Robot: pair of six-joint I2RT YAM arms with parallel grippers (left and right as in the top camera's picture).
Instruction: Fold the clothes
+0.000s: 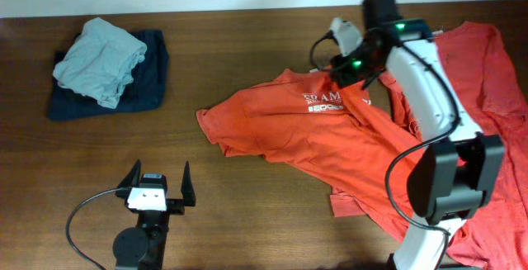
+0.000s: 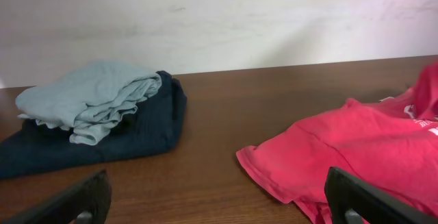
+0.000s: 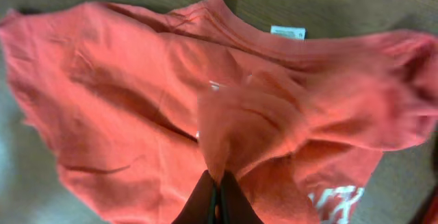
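An orange-red T-shirt point(image 1: 313, 130) with white chest lettering lies crumpled across the middle of the table, and it shows at the right of the left wrist view point(image 2: 356, 142). A second orange-red shirt point(image 1: 487, 63) lies spread at the right edge, partly under the right arm. My right gripper point(image 1: 345, 73) is over the first shirt's collar end. In the right wrist view it point(image 3: 217, 183) is shut on a raised fold of the shirt point(image 3: 137, 94), whose white neck label point(image 3: 287, 31) shows. My left gripper point(image 1: 161, 171) stands open near the front left, holding nothing point(image 2: 219, 207).
At the back left a folded grey-green garment point(image 1: 101, 59) lies on a folded dark navy one point(image 1: 153, 80); both show in the left wrist view point(image 2: 89, 101) point(image 2: 144, 131). A pale wall runs behind the table's far edge.
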